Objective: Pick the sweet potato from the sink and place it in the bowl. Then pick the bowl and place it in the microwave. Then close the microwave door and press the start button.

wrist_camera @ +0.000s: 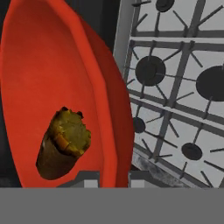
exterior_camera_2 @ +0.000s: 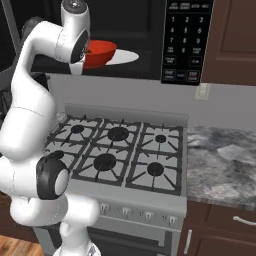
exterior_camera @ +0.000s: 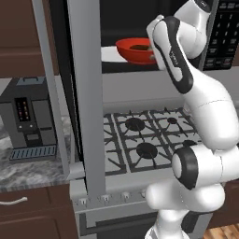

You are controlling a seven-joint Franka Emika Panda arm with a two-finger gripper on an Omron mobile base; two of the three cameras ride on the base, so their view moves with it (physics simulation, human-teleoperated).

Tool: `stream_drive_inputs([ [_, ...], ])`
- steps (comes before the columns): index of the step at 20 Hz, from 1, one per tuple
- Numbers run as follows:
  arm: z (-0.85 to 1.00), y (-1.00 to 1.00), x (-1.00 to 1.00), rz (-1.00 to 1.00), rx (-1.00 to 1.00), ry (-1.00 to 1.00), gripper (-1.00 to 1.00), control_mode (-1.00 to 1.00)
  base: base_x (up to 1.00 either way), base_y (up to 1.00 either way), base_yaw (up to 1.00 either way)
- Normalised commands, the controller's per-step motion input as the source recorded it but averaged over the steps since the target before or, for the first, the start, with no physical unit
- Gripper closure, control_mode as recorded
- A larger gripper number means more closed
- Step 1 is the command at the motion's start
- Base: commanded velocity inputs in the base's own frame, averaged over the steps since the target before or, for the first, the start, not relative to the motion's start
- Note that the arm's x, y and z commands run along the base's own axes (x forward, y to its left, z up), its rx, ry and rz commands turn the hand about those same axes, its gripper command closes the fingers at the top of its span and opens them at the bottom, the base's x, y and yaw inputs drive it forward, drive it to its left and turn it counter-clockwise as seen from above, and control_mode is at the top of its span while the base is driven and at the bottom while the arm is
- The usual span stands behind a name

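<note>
With the microwave door (exterior_camera: 86, 93) swung open, the red bowl (wrist_camera: 57, 87) sits at the microwave (exterior_camera_2: 150, 30) opening above the gas stove (exterior_camera_2: 120, 150). Claw (wrist_camera: 114, 177) closed on the bowl rim; sweet potato (wrist_camera: 63, 144) lies inside, just left of the fingertips.

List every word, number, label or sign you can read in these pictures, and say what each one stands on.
Only the microwave's keypad digits can be read for certain.
Black keypad panel of the microwave: white digits 1 to 9 and 0 on the buttons; the smaller word labels are too blurred to read.
Same keypad in the left base view: blurred, unreadable.
Dark display panel on the grey coffee machine: small red marks, too blurred to read.
Glossy red round bowl, gas stove grates: no lettering.
</note>
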Motion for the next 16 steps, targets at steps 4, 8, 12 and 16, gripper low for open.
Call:
stream_drive_inputs([
  [4,-0.20,0.00,0.85,0.00,0.00,0.00,1.00,-1.00,0.00,0.00,0.00],
  [8,-0.09,0.06,0.79,0.00,0.00,0.00,1.00,-1.00,0.00,0.00,0.00],
  [12,0.00,0.08,0.87,0.00,0.00,0.00,1.00,-1.00,0.00,0.00,0.00],
  [16,-0.28,0.16,0.49,0.02,0.00,0.00,1.00,-1.00,0.00,0.00,0.00],
])
